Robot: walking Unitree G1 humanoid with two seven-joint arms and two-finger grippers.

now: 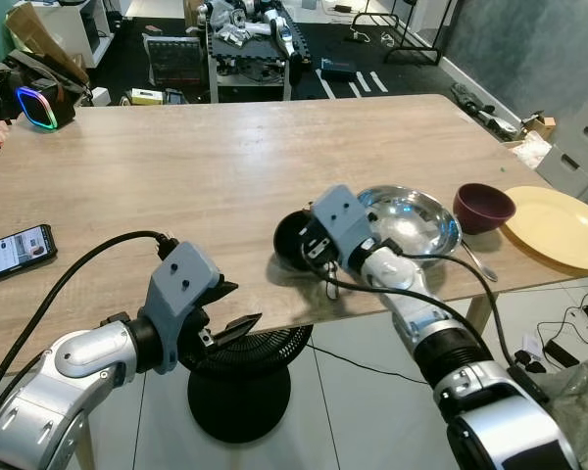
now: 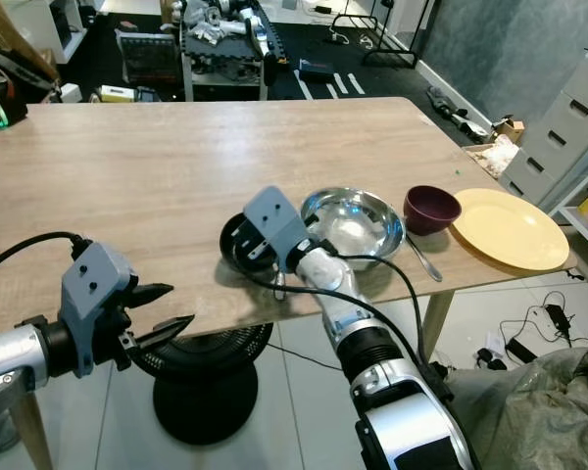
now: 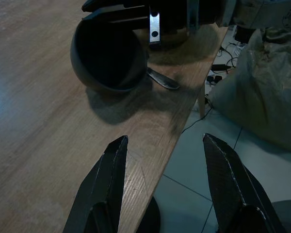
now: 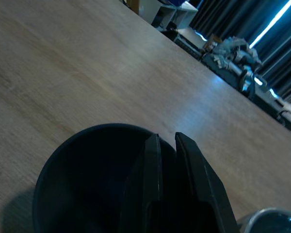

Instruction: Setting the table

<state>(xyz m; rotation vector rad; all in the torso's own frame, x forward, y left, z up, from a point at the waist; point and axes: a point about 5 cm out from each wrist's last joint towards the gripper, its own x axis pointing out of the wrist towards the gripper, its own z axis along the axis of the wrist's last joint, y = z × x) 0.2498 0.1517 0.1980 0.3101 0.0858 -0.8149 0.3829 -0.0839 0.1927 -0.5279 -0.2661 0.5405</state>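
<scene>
R claw (image 4: 167, 160) pinching rim of black bowl (image 1: 292, 241) on tabletop (image 1: 225, 166); L claw (image 3: 165, 184) wide, at tabletop edge.

On the table (image 1: 176, 176), near edge, left to right: black bowl (image 1: 292, 242), metal bowl (image 1: 412, 220), spoon (image 1: 478, 262), small bowl (image 1: 483, 208), plate (image 1: 559, 225). Phone (image 1: 15, 253) at left edge. Fan (image 1: 240, 377) on floor below.

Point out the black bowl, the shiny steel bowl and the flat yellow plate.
Black bowl (image 1: 290, 242), left eye view, on its inner wall.
Shiny steel bowl (image 1: 418, 217), left eye view, on its inside bottom.
Flat yellow plate (image 1: 561, 225), left eye view, on its centre.
</scene>
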